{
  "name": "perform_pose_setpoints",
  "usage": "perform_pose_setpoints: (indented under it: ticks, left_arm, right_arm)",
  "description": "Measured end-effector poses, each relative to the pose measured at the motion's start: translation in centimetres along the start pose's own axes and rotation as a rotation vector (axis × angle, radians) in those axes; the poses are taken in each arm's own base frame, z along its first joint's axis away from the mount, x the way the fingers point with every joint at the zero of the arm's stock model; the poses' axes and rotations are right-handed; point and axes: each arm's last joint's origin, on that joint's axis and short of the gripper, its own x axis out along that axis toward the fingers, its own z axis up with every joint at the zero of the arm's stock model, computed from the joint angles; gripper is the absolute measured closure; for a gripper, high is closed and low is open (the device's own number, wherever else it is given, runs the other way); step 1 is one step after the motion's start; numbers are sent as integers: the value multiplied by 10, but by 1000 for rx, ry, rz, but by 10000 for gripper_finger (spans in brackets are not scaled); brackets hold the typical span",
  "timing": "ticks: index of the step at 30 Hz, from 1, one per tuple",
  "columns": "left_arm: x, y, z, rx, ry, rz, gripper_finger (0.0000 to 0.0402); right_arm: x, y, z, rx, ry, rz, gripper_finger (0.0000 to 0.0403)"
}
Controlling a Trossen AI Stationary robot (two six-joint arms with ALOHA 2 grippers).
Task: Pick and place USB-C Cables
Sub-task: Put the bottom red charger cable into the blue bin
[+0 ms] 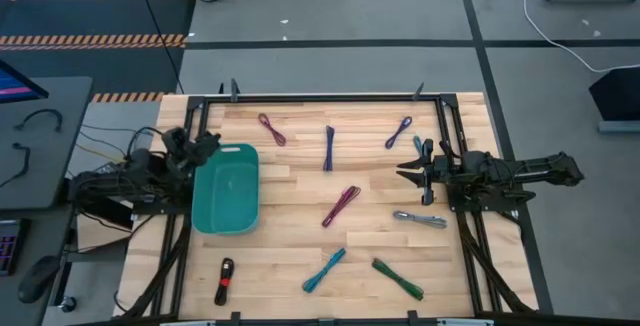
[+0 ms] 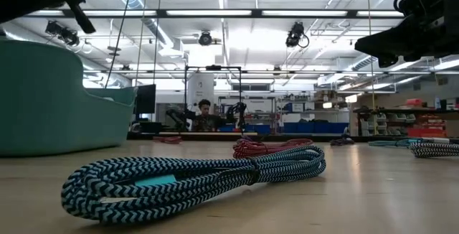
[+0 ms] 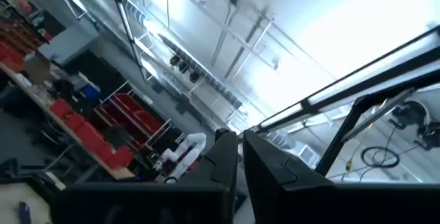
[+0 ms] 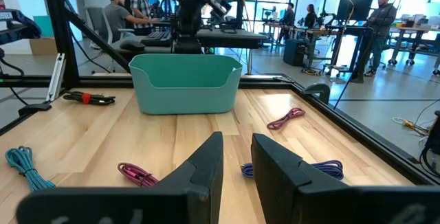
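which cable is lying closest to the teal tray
The red-black cable, just off the teal tray's near corner by the table's front edge. The purple cable by the far edge lies a bit farther; the rest are spread out rightward.

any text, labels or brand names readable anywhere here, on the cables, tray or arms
None can be read.
USB-C cables: no printing visible in any view.
Teal tray: plain, no label visible.
Left gripper and right gripper: no marking legible.
Red bins and shelves in the room behind: any labels are too small and blurred to read.
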Motion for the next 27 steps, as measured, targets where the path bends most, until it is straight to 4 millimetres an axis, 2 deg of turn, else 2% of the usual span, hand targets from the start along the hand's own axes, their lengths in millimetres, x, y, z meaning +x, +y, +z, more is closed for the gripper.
perform_pose_setpoints:
  ticks: [3,7,15,21,27]
  left_arm:
    - [13,-10,6,19,64,38,377]
    - [38,-20,6,82,240,130,379]
    - [119,-39,-14,301,669,156,379]
    - [182,-29,-58,447,842,212,379]
    - [233,6,-129,434,994,294,379]
  right_arm:
    - [0,0,0,0,0,1,321]
    - [0,0,0,0,0,2,321]
    - [0,0,0,0,0,1,321]
    - [0,0,0,0,0,1,321]
    - [0,0,0,0,0,1,321]
